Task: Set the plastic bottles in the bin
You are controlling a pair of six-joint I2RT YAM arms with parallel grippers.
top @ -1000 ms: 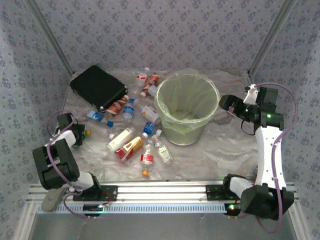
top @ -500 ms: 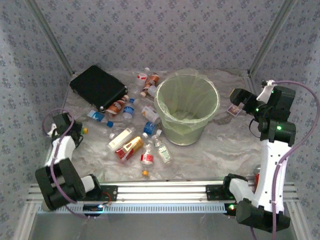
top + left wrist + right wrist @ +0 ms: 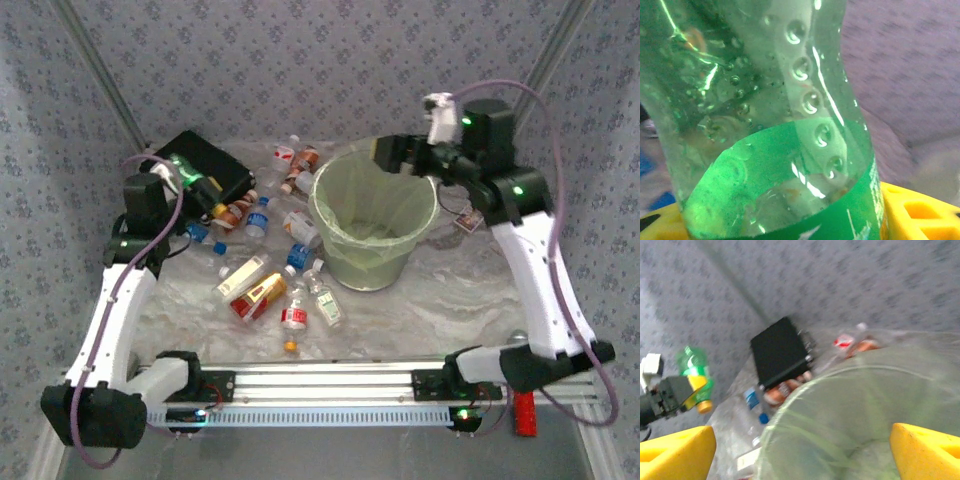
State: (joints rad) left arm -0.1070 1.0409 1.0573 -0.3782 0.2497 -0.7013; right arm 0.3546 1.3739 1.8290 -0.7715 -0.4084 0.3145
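**A:** Left end effector [image 3: 190, 180] was closed partway round a translucent green plastic bottle [image 3: 765, 125] with a green label and orange cap, held between the yellow fingers. A second earlier that arm lay low at the near-left of the crinkled pale counter [image 3: 450, 300]. Now it was raised, with the bottle above the flat black case [image 3: 782, 352].

**B:** Right end effector [image 3: 800, 452]?

**A:** Jaws stood wide apart with nothing between them. It had swung up from the right of the large round pale green translucent bin [image 3: 380, 262] and hung over its far rim.

**B:** Meaning for the task?

**A:** Judgement: one bottle was lifted and in transit, well to the left of the bin. The right arm sat empty where the drop would go and might have to clear first.

**B:** Containers?

**A:** Bin stood upright with its thin plastic liner, and no bottle could be made out inside. About a dozen small clear and white plastic bottles [image 3: 293, 315] lay loose on the counter, mostly between case and bin. Case was closed, so its contents could not be told.
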